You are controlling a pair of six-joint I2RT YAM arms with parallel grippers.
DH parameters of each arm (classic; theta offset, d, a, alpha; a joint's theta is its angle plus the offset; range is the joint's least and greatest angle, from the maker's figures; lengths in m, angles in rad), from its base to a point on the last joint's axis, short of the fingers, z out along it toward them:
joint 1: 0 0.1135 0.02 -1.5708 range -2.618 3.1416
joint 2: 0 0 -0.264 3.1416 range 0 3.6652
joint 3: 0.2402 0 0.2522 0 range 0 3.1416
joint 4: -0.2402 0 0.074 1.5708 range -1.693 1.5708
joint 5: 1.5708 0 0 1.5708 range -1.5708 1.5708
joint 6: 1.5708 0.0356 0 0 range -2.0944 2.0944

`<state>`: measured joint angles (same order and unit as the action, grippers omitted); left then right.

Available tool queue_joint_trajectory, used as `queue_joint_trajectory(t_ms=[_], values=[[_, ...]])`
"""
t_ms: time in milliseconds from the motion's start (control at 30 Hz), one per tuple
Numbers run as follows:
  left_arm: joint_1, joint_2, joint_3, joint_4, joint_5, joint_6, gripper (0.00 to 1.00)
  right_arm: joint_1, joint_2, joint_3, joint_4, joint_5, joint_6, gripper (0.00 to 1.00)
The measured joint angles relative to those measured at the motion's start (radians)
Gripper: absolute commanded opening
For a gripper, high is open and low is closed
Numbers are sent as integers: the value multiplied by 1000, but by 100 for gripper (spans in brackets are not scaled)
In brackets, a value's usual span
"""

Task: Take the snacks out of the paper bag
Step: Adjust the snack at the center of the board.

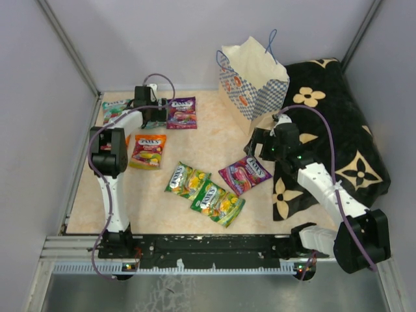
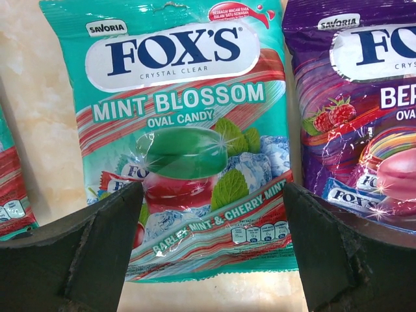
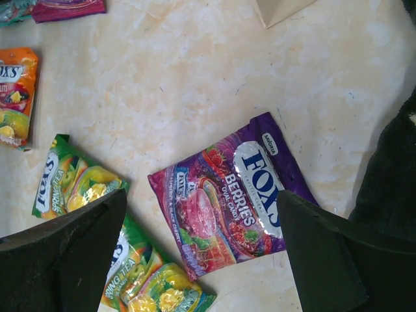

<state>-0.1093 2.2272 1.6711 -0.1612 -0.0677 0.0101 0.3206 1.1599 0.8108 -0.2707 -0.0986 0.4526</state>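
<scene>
My left jaws gape over a mint packet [image 2: 188, 149] left of the bag [image 1: 257, 81]; my right jaws gape over a purple packet [image 3: 227, 195] before it.

White arms [image 1: 112, 195], black joints [image 1: 109, 151], purple cables [image 1: 333, 162]

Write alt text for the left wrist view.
A teal Fox's Mint Blossom candy packet lies flat on the pale marbled table, seen between the two dark fingers of the open left hand. A purple berry packet lies beside it on the right, and another packet's edge shows at far left.
</scene>
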Motion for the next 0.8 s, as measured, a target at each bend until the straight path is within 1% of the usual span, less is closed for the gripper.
queue_joint_trajectory(t_ms=[400, 500, 600, 800], values=[[21, 4, 6, -10, -21, 5, 95, 0, -2, -2, -3, 0, -7, 99], [26, 4, 10, -18, -21, 8, 99, 0, -2, -5, -4, 0, -7, 99], [28, 3, 14, -25, -17, 10, 99, 0, -2, -10, -6, 0, -7, 99], [34, -42, 4, -74, 14, 10, 99, 0, -3, -13, -7, 0, -7, 99]])
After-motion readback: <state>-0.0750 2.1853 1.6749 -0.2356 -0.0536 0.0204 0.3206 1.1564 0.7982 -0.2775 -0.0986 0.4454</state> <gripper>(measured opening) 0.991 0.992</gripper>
